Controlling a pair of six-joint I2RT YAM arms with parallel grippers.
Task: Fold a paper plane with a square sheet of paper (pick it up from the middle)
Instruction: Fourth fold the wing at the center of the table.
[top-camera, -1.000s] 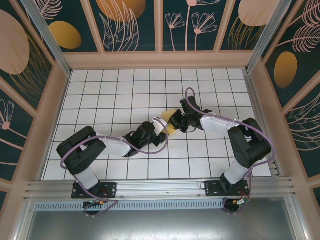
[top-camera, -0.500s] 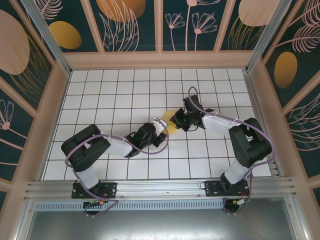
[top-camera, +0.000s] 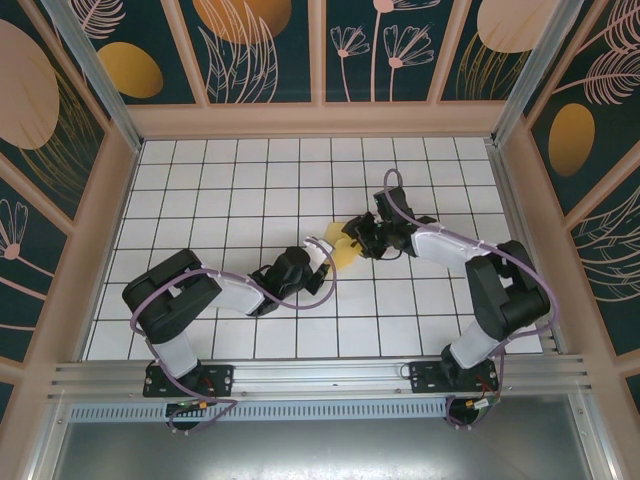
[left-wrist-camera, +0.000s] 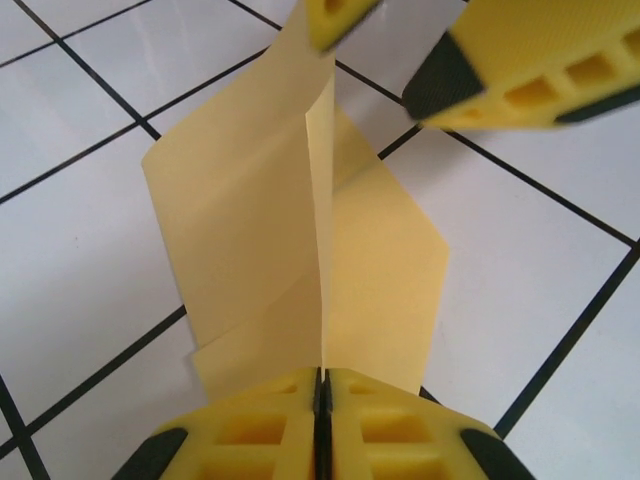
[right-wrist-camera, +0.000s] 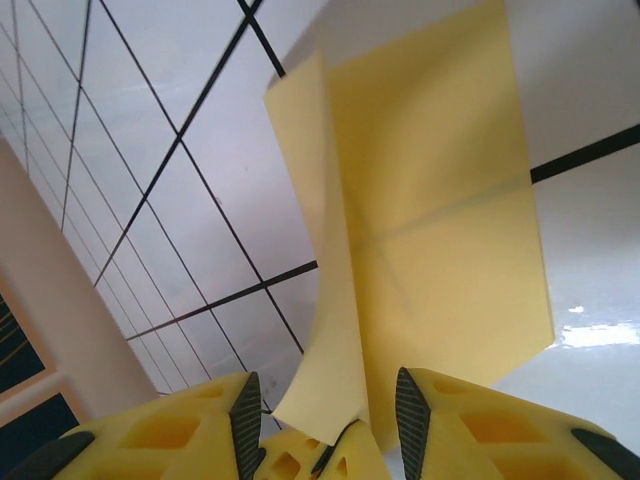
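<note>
Jaws first: the left jaws are clenched tight on the near end of the square sheet of paper (left-wrist-camera: 250, 230). Their yellow pads (left-wrist-camera: 250, 440) are pressed together with the centre crease pinched right in the seam. The right jaws are released, standing apart with nothing between them.

The sheet is folded along its middle. The crease stands up like a ridge and the two halves slope down and away on either side, over the white tiled table (top-camera: 200, 180). From overhead it sits roughly mid-table, a little right of centre, between the tips of the two arms. Can't tell if its lower edges actually touch the table.

Compared to a second ago, the sheet hasn't really gone anywhere, same patch of tiles. What's changed is the right arm: its wrist has shifted back and to the right a bit, and its elbow has swung out toward the right-hand wall (top-camera: 560, 200). The left arm's shoulder link has nudged slightly right too.
</note>
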